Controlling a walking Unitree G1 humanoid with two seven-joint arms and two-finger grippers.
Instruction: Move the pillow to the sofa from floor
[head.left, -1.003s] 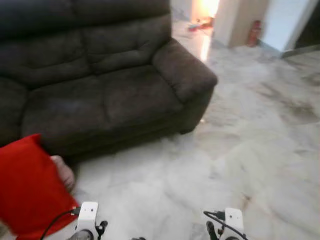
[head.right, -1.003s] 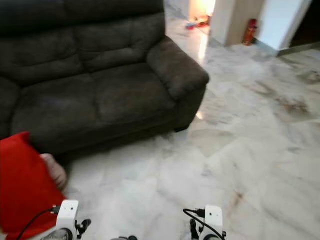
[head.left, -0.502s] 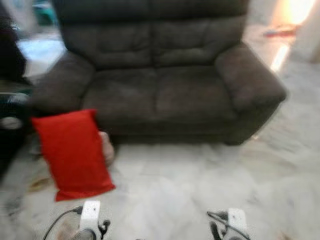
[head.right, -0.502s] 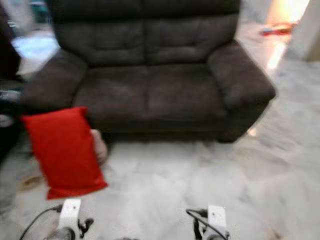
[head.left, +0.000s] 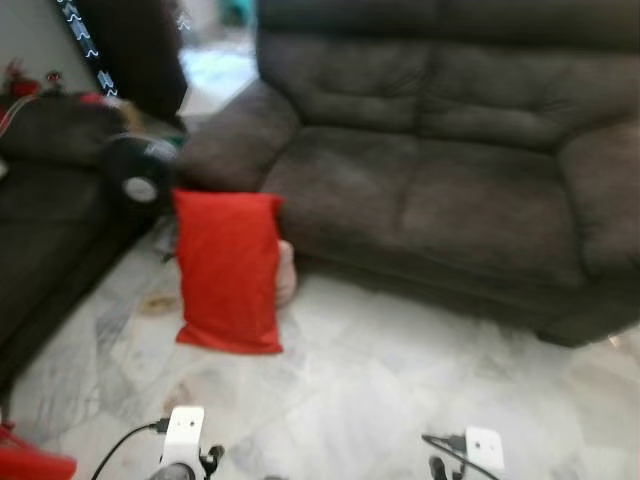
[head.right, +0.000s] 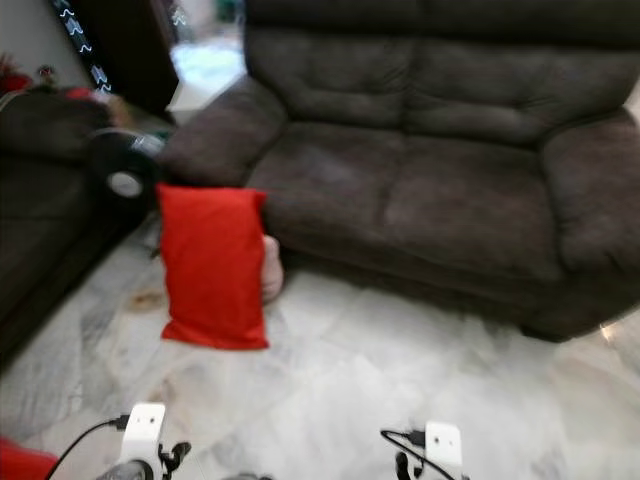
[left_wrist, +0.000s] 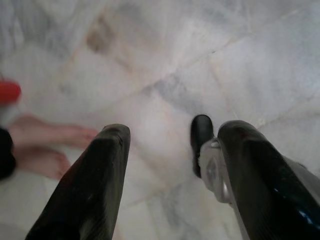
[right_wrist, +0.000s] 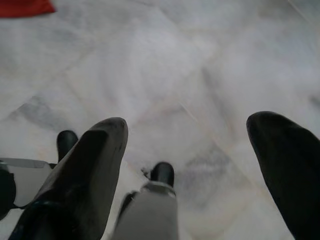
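View has swung left over the last second (camera turn, not the things), bringing the red pillow (head.left: 228, 270) in full, standing on the floor (head.left: 380, 380) against the sofa (head.left: 440, 190) front, near its left arm. Something pale, maybe a foot, sits behind it. Left gripper (left_wrist: 167, 175) and right gripper (right_wrist: 185, 155) hang low, fingers apart, empty; approach is next.

The two head views look forward and down from standing height, both taking in the dark sofa (head.left: 440, 190), the red pillow (head.left: 228, 270) propped on the marble floor (head.left: 380, 390) and the wrists at the bottom edge, the right eye's picture shifted slightly sideways. Each wrist view looks down at a slant along its own tool, left tool (left_wrist: 170, 185) and right tool (right_wrist: 195, 175), close above the same floor. The right wrist view catches a red corner at its edge.
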